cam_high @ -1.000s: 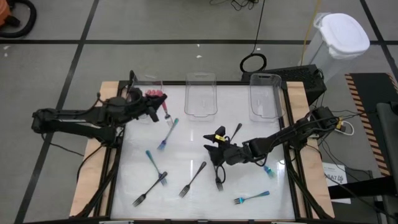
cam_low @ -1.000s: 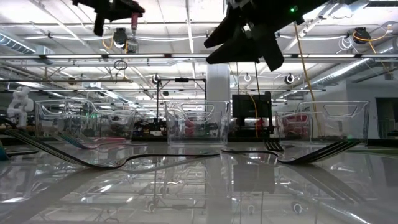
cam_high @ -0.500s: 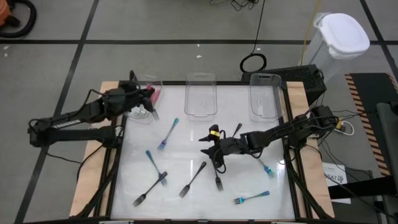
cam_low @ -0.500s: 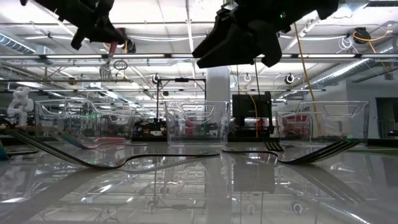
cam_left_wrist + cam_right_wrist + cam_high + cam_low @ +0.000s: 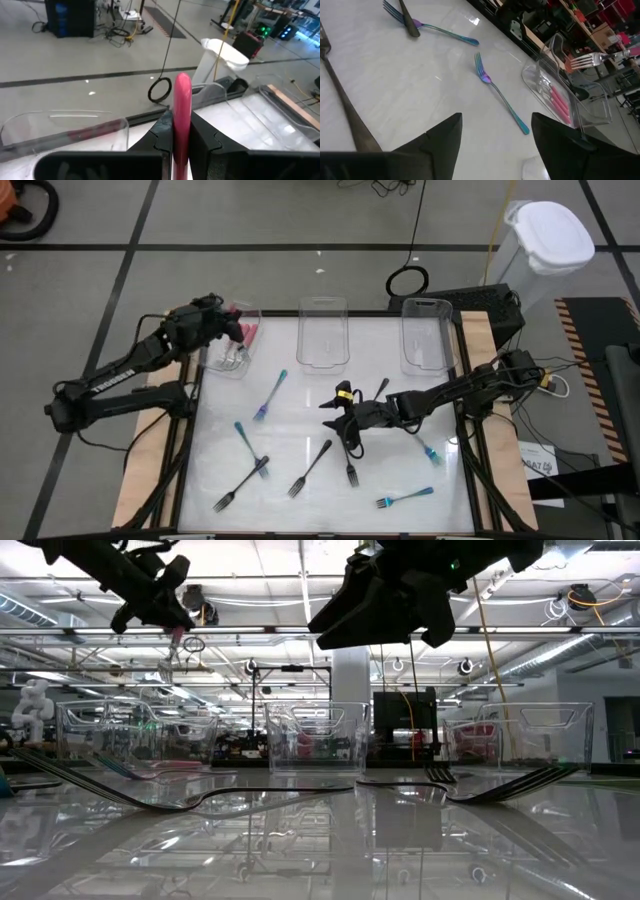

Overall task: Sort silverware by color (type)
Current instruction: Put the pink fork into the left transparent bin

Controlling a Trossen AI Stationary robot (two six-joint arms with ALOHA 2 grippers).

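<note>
Left gripper (image 5: 181, 137): clamped on pink fork (image 5: 181, 100), above left tray (image 5: 232, 350).
Right gripper (image 5: 345, 420): fingers apart, mid-table, empty.
Around: black fork (image 5: 351, 465) just beside; teal fork (image 5: 270, 395) loose nearby.

White table (image 5: 300, 430): forks (image 5: 309, 468), 3 trays (image 5: 323, 333)

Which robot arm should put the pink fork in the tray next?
Probably the left. The left gripper is shut on the pink fork and hangs over the left tray, where other pink forks already lie. The right gripper is open and empty, over the middle of the table.
</note>
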